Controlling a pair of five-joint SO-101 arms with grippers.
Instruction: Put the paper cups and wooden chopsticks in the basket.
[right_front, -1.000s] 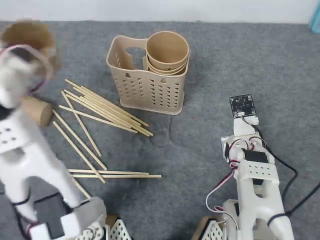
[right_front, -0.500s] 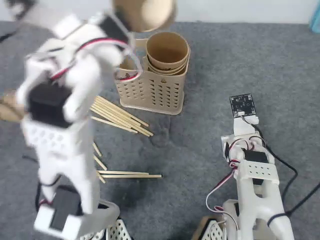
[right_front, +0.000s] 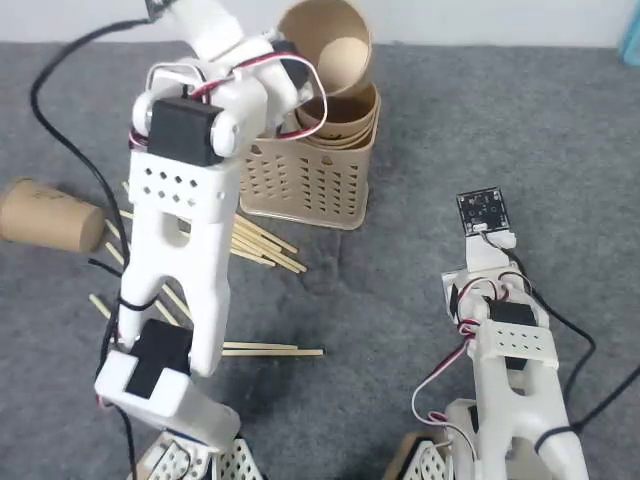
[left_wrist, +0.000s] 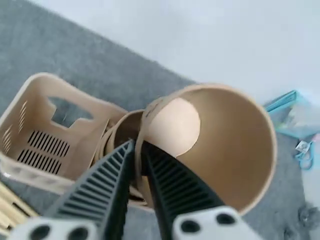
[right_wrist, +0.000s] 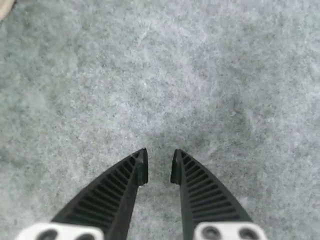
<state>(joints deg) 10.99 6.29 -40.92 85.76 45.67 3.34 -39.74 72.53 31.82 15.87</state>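
Pinching paper cup (left_wrist: 225, 150) over basket (right_front: 310, 185), left tool (left_wrist: 138, 146)

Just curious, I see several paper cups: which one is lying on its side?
The lone cup out on the grey mat beside the chopsticks. The stacked cups stand upright in the basket; the held cup hangs above them.

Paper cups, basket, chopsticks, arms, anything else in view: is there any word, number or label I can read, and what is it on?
No text can be read anywhere.
The held cup, stacked cups, cup lying on its side, basket and chopsticks are plain.
The circuit board on the right arm has tiny markings, too small to read.
The blue packet at the edge has print too blurred to read.
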